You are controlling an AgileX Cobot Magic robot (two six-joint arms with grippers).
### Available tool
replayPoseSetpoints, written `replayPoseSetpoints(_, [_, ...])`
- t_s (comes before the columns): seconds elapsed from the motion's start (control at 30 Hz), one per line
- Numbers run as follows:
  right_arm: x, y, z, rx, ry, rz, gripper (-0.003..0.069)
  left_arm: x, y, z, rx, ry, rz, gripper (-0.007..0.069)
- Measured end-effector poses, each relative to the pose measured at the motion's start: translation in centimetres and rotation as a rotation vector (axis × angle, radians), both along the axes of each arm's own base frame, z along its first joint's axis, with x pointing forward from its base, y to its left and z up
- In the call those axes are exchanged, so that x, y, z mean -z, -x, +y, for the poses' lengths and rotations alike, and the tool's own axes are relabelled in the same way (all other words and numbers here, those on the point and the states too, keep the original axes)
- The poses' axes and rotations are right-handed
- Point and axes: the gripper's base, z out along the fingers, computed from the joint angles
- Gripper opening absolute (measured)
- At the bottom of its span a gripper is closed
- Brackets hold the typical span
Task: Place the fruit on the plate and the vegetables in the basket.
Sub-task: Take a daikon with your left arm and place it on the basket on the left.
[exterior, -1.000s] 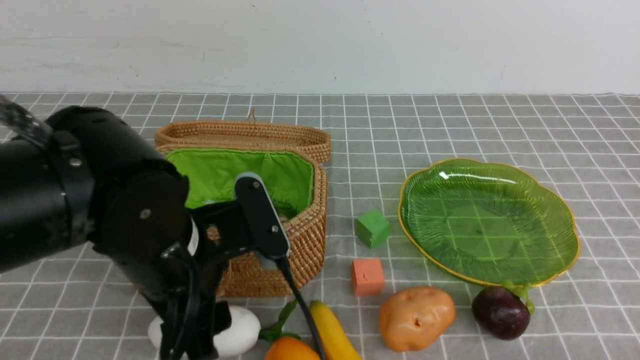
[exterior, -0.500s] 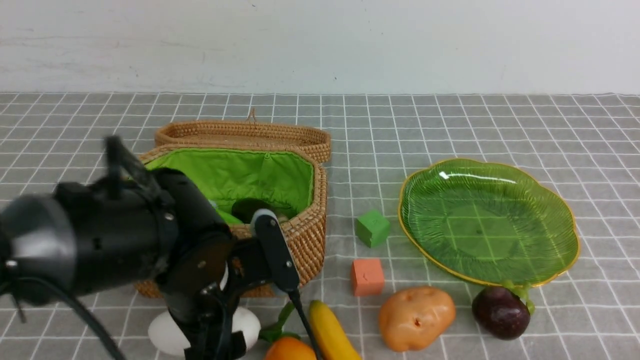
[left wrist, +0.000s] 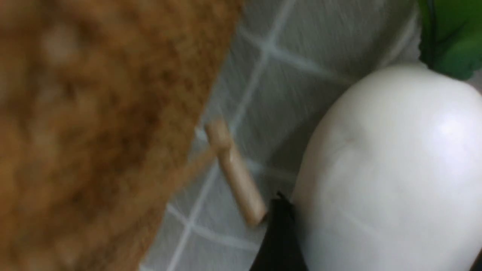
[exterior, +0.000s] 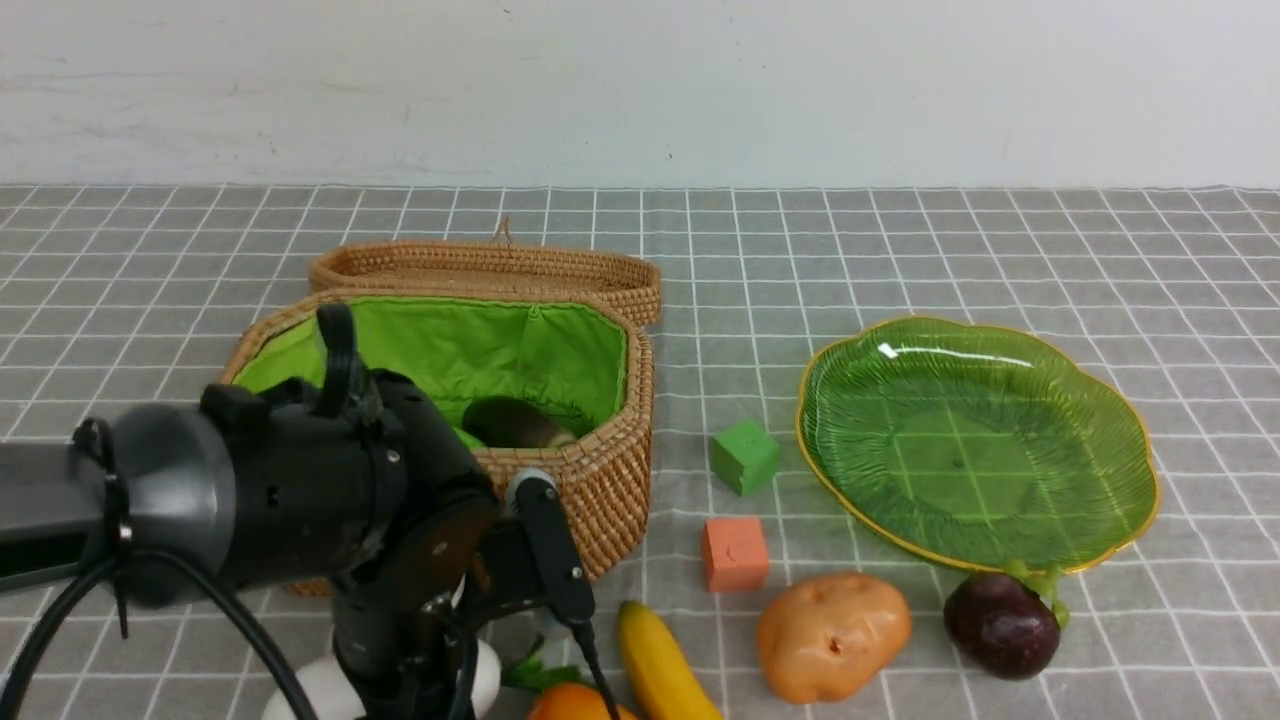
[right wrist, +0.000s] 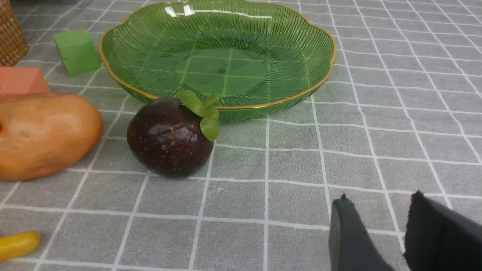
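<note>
White radish [left wrist: 384, 169] between wide left jaws, grip unclear; right jaws slightly apart.

- Green cube [exterior: 744, 456]: resting on the cloth, set farther back.
- Orange cube [exterior: 734, 553]: nearer the camera, apart from it.
- Grey checked tablecloth [exterior: 900, 250]: lying flat.
- White wall [exterior: 640, 90]: behind.

A lab-style test bench: grey checked tablecloth [exterior: 900, 250] against a bare white wall [exterior: 640, 80].
</note>
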Motion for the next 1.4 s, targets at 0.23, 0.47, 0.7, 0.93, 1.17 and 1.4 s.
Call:
replayPoseSetpoints(0.23, [0.0, 0.0, 0.0, 0.000, 0.000, 0.000, 0.0242, -7.2, 1.5, 1.4, 0.000, 0.074, -0.132, 0.0531])
replayPoseSetpoints(0.47, [0.0, 0.0, 0.0, 0.000, 0.000, 0.000, 0.0242, -14.7, 2.6, 3.0, 0.079, 0.244, -0.481, 0.0531])
replayPoseSetpoints(0.7, [0.0, 0.0, 0.0, 0.000, 0.000, 0.000, 0.0242, -18.1, -2.2, 5.6, -0.073, 0.574, -0.886, 0.0531])
replayPoseSetpoints(0.93, [0.0, 0.0, 0.0, 0.000, 0.000, 0.000, 0.0242, -14.6, -6.4, 5.2, -0.252, 0.763, -0.840, 0.0531])
replayPoseSetpoints(1.17, [0.0, 0.0, 0.0, 0.000, 0.000, 0.000, 0.0242, -9.8, -8.7, 4.2, -0.422, 0.802, -0.687, 0.0531])
replayPoseSetpoints(1.4, [0.0, 0.0, 0.0, 0.000, 0.000, 0.000, 0.0242, -9.2, -8.8, 4.3, -0.518, 0.830, -0.650, 0.0598])
